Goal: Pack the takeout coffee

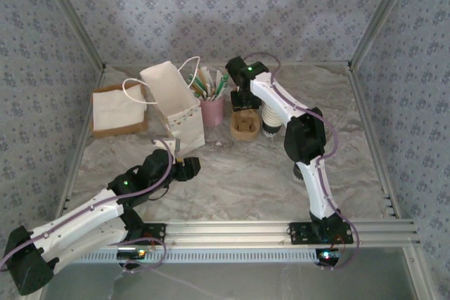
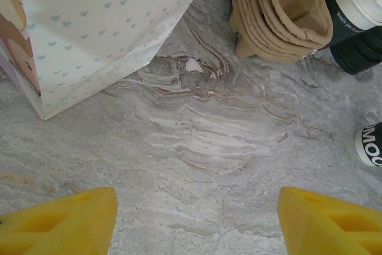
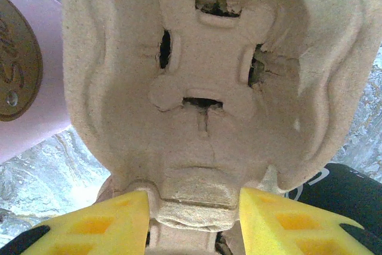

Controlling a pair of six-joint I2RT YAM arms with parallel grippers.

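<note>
Yellow fingers of my right claw (image 3: 192,207) close narrowly on the lip of the brown pulp cup carrier (image 3: 209,88). My left claw (image 2: 197,210) gapes wide, empty, above the marble table (image 2: 197,135); its camera catches the cream, black-lidded paper coffee cup (image 2: 371,146) mid-table, rightward.

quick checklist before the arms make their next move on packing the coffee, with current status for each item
1. Left tool open with nothing in it: ok.
2. Right tool on the right item: not ok. Its fingers pinch the rim of the pulp carrier, not a lidded cup.
3. White bag standing within the left arm's area: ok.
4. Bag mouth open wide enough for a cup: cannot tell.
5. Takeout coffee told apart from the cup stack: cannot tell.
6. Room around the carrier: not ok. The pink holder stands close beside it and could get bumped.
</note>
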